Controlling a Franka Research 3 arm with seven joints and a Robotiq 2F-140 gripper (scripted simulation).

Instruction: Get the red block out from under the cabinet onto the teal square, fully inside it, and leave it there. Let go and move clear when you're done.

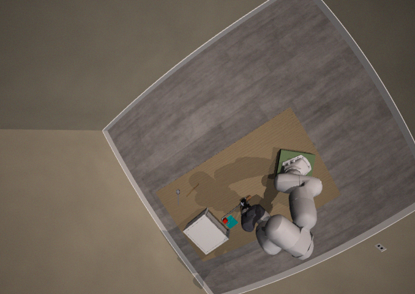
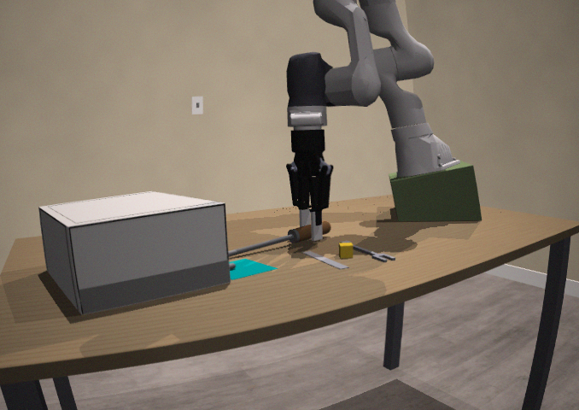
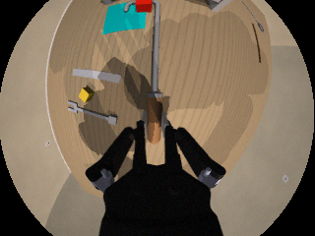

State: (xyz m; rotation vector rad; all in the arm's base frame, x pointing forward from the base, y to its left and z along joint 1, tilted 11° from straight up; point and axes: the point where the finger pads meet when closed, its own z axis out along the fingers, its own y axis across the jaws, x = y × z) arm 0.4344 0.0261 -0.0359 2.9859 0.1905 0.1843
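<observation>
From above, the block (image 1: 224,220) sits between the cabinet (image 1: 206,231) and the square (image 1: 231,222). My gripper (image 3: 154,116) is shut on the brown wooden handle (image 3: 154,117) of a long hook tool. Its grey rod (image 3: 157,46) reaches to the block's side. In the side view the gripper (image 2: 313,231) stands upright over the handle, and the cabinet (image 2: 133,246) hides the block.
A yellow cube (image 3: 86,93), a flat metal strip (image 3: 97,77) and a small wrench (image 3: 94,113) lie left of the tool. A spoon (image 1: 178,195) and a thin stick (image 1: 192,190) lie at the far end of the table. The arm's green base (image 2: 434,192) stands behind.
</observation>
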